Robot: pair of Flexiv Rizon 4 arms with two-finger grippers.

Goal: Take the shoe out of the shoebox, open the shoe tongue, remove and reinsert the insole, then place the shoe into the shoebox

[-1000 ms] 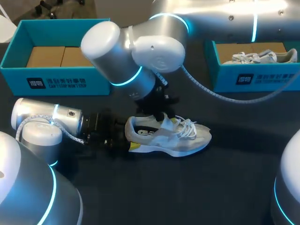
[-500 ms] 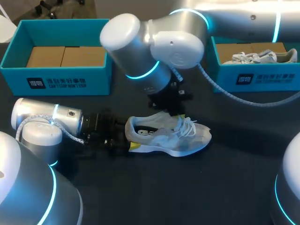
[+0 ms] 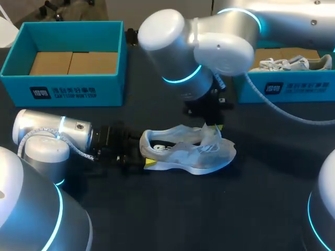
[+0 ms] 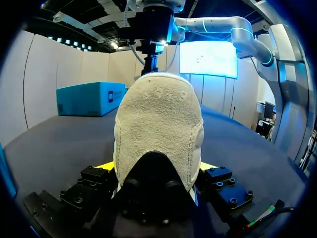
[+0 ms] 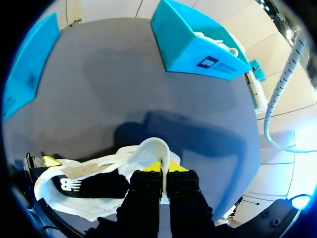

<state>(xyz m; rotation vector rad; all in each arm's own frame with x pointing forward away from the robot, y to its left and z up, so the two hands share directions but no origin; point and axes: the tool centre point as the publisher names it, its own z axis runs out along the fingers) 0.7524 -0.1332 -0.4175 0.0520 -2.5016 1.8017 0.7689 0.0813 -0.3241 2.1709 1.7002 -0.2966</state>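
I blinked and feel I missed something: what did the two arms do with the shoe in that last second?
The right hand, pinching the tongue of the shoe, swung toward the toe, drawing the tongue up and forward so the shoe opens. The left hand kept its grip on the heel, and the shoe stayed where it lay.

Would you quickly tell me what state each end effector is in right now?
Left end effector: closed on the heel of the shoe.
Right end effector: closed on the shoe tongue.
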